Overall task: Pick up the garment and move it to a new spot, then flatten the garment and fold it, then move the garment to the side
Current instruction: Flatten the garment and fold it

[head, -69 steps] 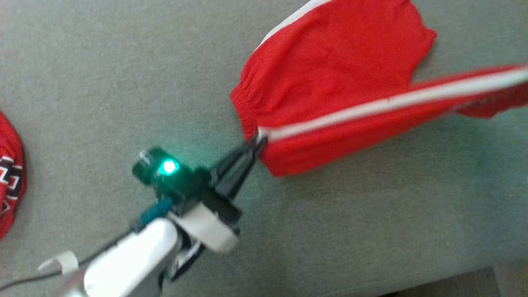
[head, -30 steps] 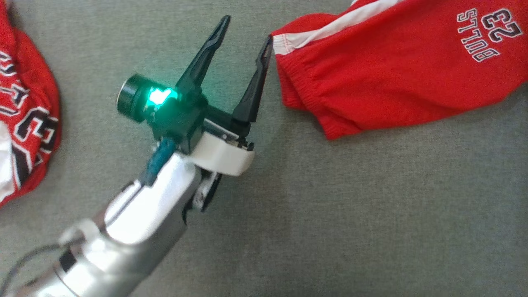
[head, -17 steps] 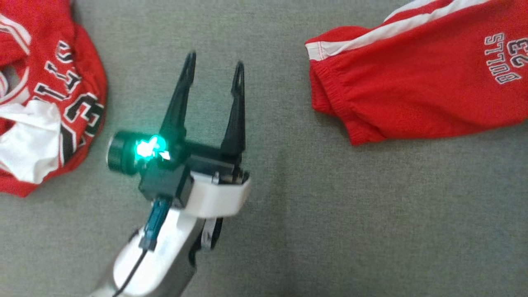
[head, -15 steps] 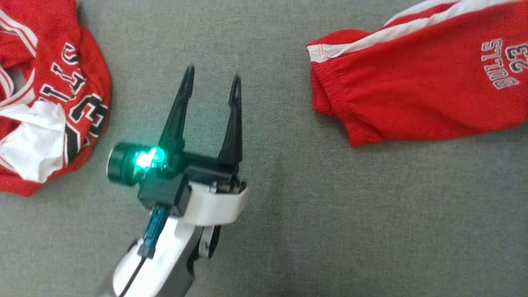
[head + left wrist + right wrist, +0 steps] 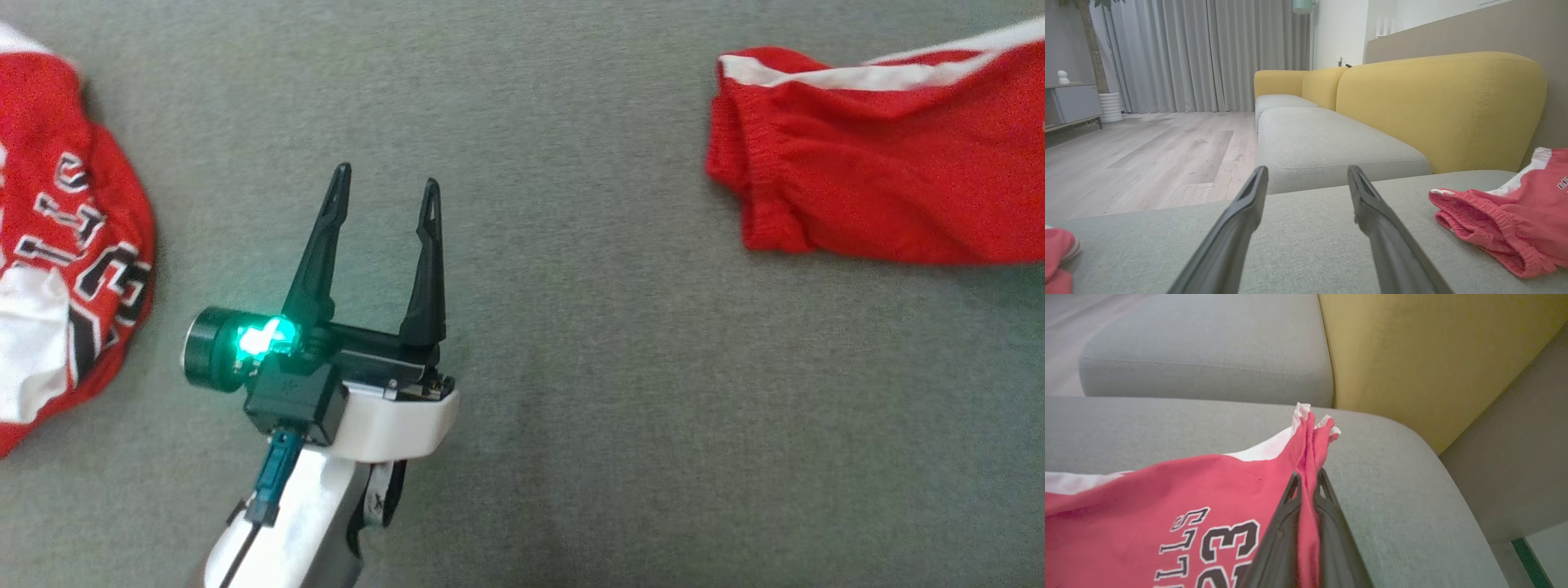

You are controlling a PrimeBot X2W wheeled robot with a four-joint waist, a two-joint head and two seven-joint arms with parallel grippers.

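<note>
- Another garment (image 5: 77,237) lies bunched on the grey sofa seat (image 5: 637,425), well off to the left of the left hand (image 5: 386,175). Its black lettering and a white panel face up, and part of it runs past the edge of the head view.
- The left hand is spread and empty over bare seat. The red shorts (image 5: 882,196) lie well to the right of it.
- The right hand (image 5: 1307,475) is pressed together on a gathered corner of those shorts (so it is not free yet).
- The step in hand looks to be folding the red shorts, which the right hand holds.
- One risk is that the shorts get dragged if the body turns left before the right hand lets go.
</note>
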